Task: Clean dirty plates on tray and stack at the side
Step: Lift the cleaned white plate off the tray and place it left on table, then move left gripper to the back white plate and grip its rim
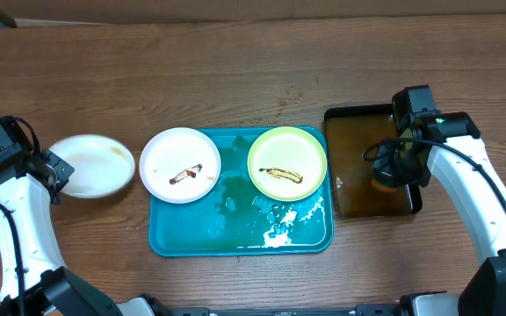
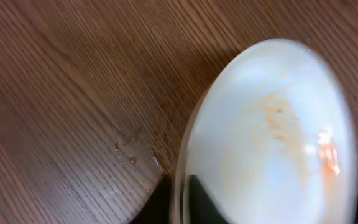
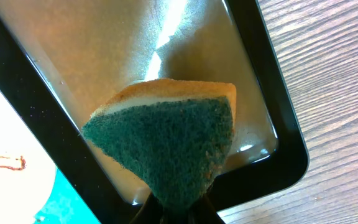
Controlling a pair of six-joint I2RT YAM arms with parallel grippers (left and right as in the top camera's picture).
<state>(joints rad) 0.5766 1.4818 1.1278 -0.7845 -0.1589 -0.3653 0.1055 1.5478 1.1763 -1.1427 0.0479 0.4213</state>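
A white plate (image 1: 95, 165) is held above the wood left of the turquoise tray (image 1: 235, 230); my left gripper (image 1: 53, 172) is shut on its left rim. In the left wrist view the plate (image 2: 272, 137) shows faint orange streaks, with my fingers (image 2: 182, 202) on either side of its rim. On the tray sit a white plate (image 1: 180, 165) and a pale green plate (image 1: 287, 162), both with brown smears. My right gripper (image 1: 392, 167) is shut on a green and yellow sponge (image 3: 166, 143) over the black tray (image 3: 253, 74) of brownish water.
Foam and water lie on the tray's front right part (image 1: 279, 224). The black tray (image 1: 372, 118) stands right of the turquoise tray. Small wet specks (image 2: 132, 158) mark the wood beside the held plate.
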